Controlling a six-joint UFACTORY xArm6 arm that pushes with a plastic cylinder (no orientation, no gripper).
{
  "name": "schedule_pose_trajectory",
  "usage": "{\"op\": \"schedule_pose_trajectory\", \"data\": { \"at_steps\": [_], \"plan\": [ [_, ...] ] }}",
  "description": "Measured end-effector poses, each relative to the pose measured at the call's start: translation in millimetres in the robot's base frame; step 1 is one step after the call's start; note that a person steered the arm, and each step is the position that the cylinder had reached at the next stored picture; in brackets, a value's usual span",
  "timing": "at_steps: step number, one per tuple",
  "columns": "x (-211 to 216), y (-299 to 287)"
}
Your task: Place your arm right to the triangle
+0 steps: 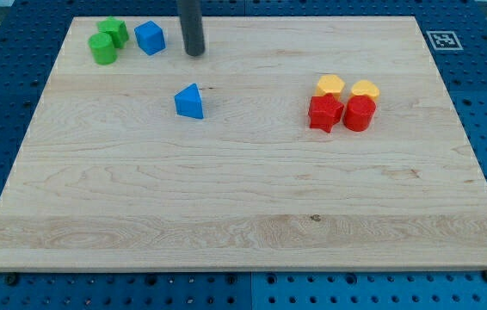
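The blue triangle lies on the wooden board, left of centre in the upper half. My tip rests on the board near the view's top, above the triangle and slightly to its right, well apart from it. A blue cube sits just left of my tip, with a gap between them.
Two green blocks sit touching at the top left corner. At the right, two yellow blocks sit directly above a red star-like block and a red cylinder-like block. A marker tag sits at the board's top right corner.
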State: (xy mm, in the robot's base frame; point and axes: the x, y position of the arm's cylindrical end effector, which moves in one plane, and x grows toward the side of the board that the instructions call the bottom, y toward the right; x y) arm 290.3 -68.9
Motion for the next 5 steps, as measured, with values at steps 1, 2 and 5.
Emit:
{"op": "schedule_pose_trajectory", "data": {
  "at_steps": [1, 2, 5],
  "plan": [
    [45.3, 12.8],
    [53.6, 14.9],
    [55.8, 18.5]
  ]
}}
